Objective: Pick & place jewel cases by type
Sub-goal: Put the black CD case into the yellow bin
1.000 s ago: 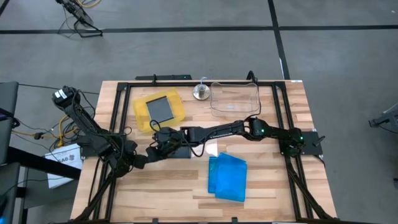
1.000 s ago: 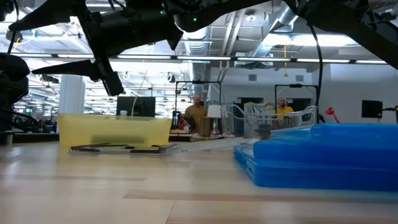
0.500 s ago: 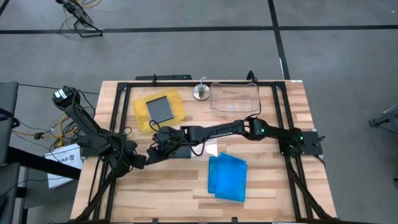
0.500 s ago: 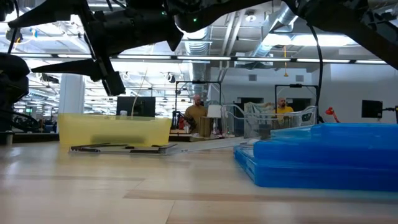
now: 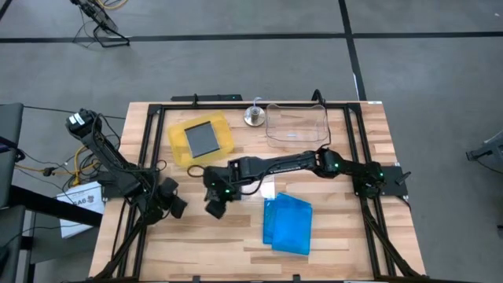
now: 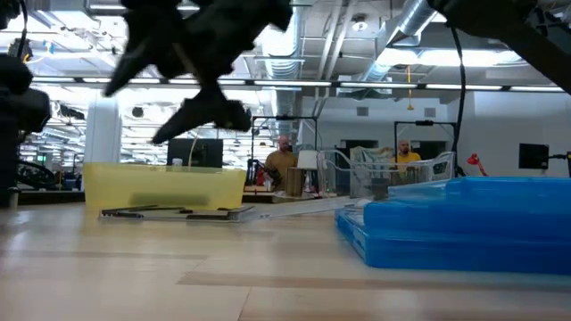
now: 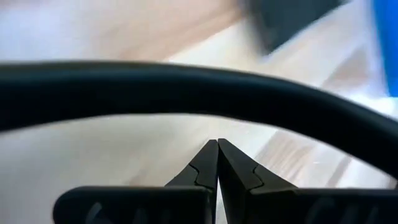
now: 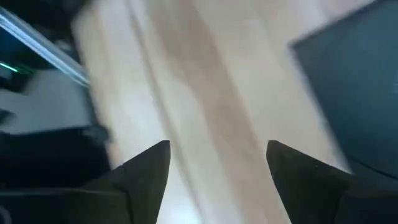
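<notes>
A dark clear-grey jewel case (image 6: 178, 212) lies flat on the wood in front of the yellow tray (image 5: 223, 146). In the right wrist view the same case (image 8: 354, 81) shows beside my fingers. A second grey case (image 5: 203, 139) lies inside the tray. Several blue jewel cases (image 5: 287, 224) are stacked flat toward the near edge. My right gripper (image 5: 214, 207) (image 8: 217, 162) hangs open over bare wood near the table's middle, with nothing between its fingers. My left gripper (image 5: 176, 207) (image 7: 217, 155) is shut on nothing, left of the right one.
A clear plastic tub (image 5: 296, 124) and a small round silver object (image 5: 253, 116) stand near the far edge. A pale flat patch (image 5: 267, 187) lies on the wood by the right arm. There is bare wood near the left part of the near edge. People are in the room beyond the table.
My right gripper has swung away from the dark case toward the near edge, and it has come lower in the low view. My left gripper has barely moved. The dark case has stayed flat where it was.
</notes>
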You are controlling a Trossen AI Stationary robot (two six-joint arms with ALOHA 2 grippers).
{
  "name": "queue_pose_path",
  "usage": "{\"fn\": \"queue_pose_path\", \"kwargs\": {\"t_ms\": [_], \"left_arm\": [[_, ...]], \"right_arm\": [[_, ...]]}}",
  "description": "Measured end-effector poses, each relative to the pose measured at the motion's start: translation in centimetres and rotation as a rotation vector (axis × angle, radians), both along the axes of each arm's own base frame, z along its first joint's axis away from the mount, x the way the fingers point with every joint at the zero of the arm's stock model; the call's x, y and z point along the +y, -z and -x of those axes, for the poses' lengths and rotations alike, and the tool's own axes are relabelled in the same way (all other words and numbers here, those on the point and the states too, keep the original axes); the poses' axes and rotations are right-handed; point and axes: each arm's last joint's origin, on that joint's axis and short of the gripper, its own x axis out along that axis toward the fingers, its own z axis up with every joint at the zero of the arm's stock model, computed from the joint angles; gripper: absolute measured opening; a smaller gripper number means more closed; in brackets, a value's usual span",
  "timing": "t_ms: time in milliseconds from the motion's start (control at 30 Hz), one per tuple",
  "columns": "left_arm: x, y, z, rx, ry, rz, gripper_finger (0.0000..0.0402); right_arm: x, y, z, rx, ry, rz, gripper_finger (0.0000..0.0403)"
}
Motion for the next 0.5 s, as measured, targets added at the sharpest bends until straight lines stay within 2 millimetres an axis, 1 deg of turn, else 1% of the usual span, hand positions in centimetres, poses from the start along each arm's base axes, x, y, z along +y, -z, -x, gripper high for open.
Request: {"fn": "queue_pose_path", "kwargs": {"t_ms": [100,167,233,333,400,500], "left_arm": [[-0.1,-0.2,-0.3,-0.066,0.038,-0.065,0.0],[-0.3,-0.5,-0.6,-0.103,0.05,-0.07,0.0],[-0.2,-0.5,-0.7,-0.113,0.049,-0.088,0.0],[-0.1,-0.5,-0.9,-0.108,0.043,-0.088,0.0],[0.0,-0.5,-0.9,-0.101,0.042,-0.083,0.0],[0.0,-0.5,-0.9,-0.095,0.052,-0.077,0.0]], "right_arm": [[0.0,-0.9,2.1,0.123,-0.059,0.147,0.026],[0.0,-0.7,2.7,0.168,-0.094,0.222,0.026],[0.4,0.0,3.8,0.273,-0.143,0.295,0.026],[1.2,0.2,4.6,0.325,-0.219,0.356,0.026],[1.7,0.2,4.9,0.328,-0.267,0.389,0.026],[2.4,0.2,5.2,0.328,-0.32,0.482,0.026]]}}
